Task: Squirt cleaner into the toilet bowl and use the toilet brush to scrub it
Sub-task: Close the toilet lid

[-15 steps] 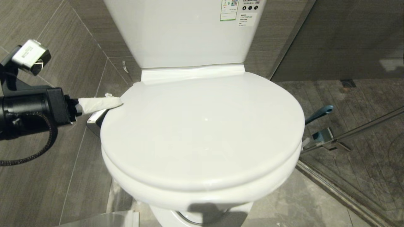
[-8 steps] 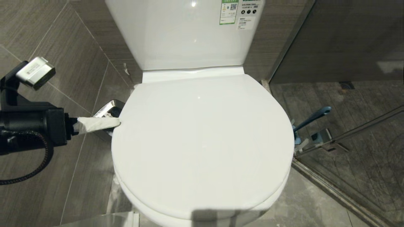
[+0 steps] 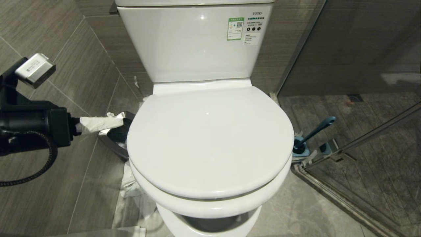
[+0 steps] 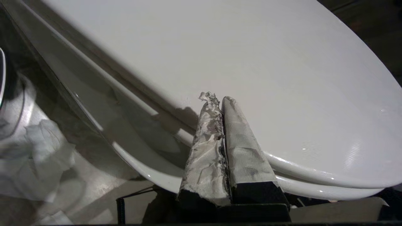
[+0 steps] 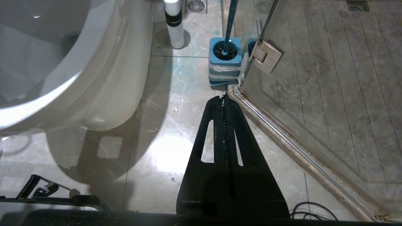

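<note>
The toilet bowl [image 3: 210, 205] is under its partly raised white lid [image 3: 210, 141] and seat; its inside shows. My left gripper [image 3: 122, 121], its fingers wrapped in white tape, is shut and empty. It points at the lid's left rim [image 4: 176, 125], tips [image 4: 216, 98] just over the edge; I cannot tell whether they touch. The toilet brush [image 3: 317, 129] stands in its blue-topped holder [image 5: 224, 59] on the floor to the right of the toilet. My right gripper [image 5: 224, 97] is shut and empty, low over the floor, pointing at the holder. The cleaner is out of view.
A chrome-rimmed waste bin [image 3: 113, 136] with crumpled paper sits under my left gripper. The cistern [image 3: 194, 42] stands behind the lid. A glass shower door with a metal hinge [image 5: 267, 56] rises beside the holder. A white cylinder with a black band [image 5: 173, 23] stands nearby.
The head camera has moved: the toilet sits lower and smaller in the picture, and more of the cistern shows. My left gripper stays shut at the lid's left rim.
</note>
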### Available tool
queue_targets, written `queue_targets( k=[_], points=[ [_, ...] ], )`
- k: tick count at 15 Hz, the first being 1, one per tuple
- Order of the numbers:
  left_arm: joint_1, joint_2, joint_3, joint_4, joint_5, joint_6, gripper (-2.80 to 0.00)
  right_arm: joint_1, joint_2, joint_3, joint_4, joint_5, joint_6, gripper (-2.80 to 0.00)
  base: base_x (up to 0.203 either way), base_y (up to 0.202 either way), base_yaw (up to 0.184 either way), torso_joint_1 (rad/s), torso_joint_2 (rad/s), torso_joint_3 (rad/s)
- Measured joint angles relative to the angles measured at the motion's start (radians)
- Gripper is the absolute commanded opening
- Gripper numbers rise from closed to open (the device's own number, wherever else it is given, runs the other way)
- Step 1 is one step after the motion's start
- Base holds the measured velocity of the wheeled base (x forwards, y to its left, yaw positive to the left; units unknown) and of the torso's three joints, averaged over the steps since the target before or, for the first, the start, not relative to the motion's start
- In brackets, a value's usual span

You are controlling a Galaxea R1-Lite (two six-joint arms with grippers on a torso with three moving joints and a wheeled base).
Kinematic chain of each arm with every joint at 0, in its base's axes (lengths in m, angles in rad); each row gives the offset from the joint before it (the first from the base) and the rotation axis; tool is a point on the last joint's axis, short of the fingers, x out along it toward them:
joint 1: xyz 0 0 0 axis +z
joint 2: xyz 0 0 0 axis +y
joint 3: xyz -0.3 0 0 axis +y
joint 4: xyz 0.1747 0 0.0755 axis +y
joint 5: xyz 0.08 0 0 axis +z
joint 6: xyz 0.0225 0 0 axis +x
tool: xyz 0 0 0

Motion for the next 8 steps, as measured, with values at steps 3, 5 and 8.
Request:
queue_targets(
  k=[3, 5, 8],
  points=[
    [-0.003, 0.045, -0.078, -0.003, -0.003, 0.124, -2.8, 0.0, 0.0, 0.0, 0.0, 0.0, 0.0, -2.8, 0.0, 0.0, 0.0, 0.0, 0.0, 0.0],
    [-0.021, 0.102, -0.132, 0.001, -0.013, 0.247, -2.8, 0.0, 0.0, 0.0, 0.0, 0.0, 0.0, -2.8, 0.0, 0.0, 0.0, 0.0, 0.0, 0.0],
    [-0.075, 0.203, -0.206, 0.043, -0.028, 0.34, -2.8, 0.0, 0.0, 0.0, 0.0, 0.0, 0.0, -2.8, 0.0, 0.0, 0.0, 0.0, 0.0, 0.0]
  ],
)
